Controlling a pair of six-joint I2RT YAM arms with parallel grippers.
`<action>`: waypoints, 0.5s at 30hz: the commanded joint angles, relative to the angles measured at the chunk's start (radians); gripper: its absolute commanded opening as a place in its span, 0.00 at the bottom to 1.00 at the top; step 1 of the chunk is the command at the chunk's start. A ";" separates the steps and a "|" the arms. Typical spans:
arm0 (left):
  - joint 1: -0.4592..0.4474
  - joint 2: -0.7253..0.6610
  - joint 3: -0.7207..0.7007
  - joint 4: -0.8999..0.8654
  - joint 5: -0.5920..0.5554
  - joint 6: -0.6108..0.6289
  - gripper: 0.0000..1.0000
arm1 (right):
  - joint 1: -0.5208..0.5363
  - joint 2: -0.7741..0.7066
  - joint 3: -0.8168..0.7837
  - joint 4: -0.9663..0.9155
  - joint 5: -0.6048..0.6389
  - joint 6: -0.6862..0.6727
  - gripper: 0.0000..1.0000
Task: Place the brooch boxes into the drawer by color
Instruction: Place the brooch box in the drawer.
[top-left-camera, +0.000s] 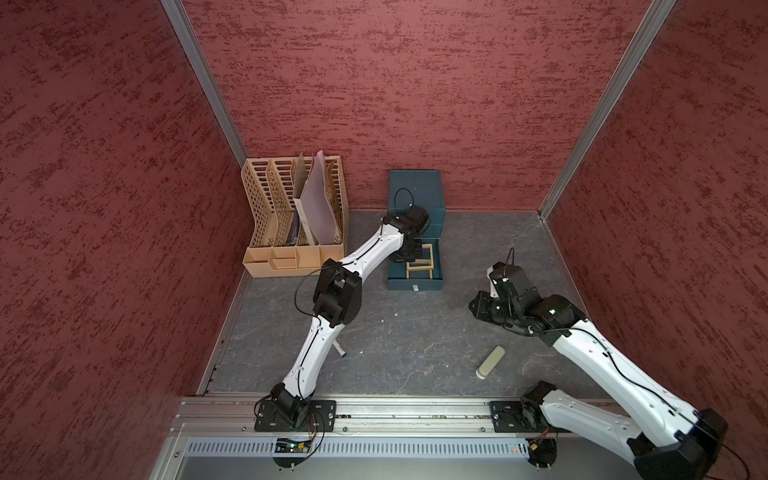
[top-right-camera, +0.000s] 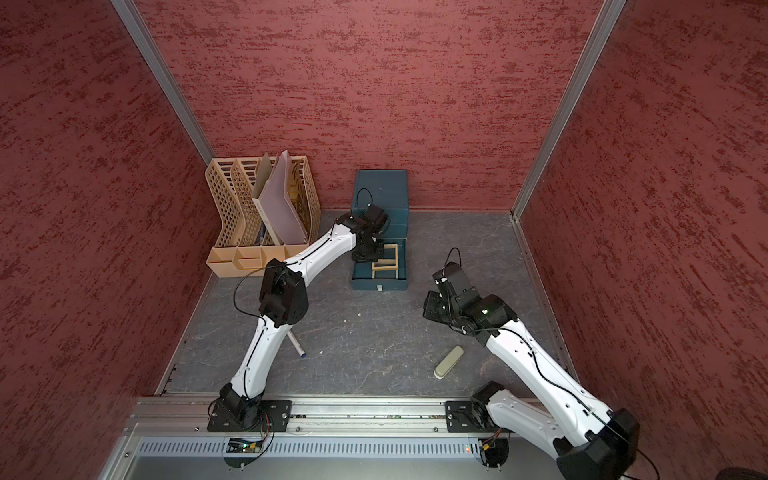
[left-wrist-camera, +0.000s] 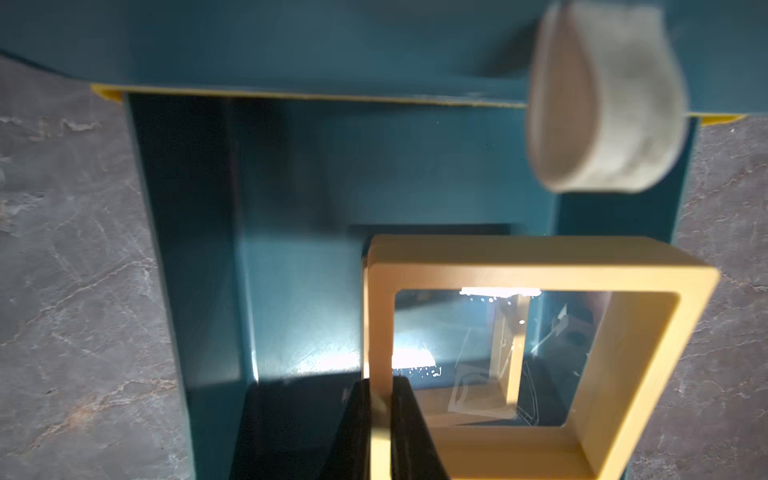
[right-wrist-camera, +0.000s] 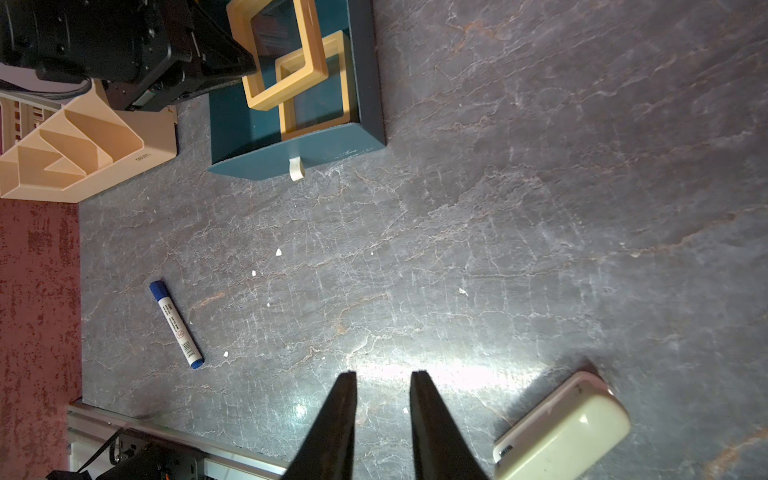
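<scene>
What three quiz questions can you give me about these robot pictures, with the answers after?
1. True or false: the right pincer is open and empty.
2. What colour is the box that the left pincer is shut on? A black, B yellow, C beige.
3. How many boxes show in or over the open drawer?
Key: 1 true. 2 B. 3 two: the held one and a second box lying in the drawer.
</scene>
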 joint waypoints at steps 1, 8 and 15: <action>-0.001 0.045 0.049 -0.051 -0.019 0.014 0.00 | 0.010 -0.013 -0.007 0.014 -0.010 0.000 0.27; -0.011 0.081 0.096 -0.093 -0.049 0.024 0.00 | 0.010 -0.016 -0.012 0.014 -0.012 0.002 0.27; -0.011 0.110 0.123 -0.103 -0.049 0.024 0.00 | 0.010 -0.016 -0.016 0.014 -0.012 0.005 0.27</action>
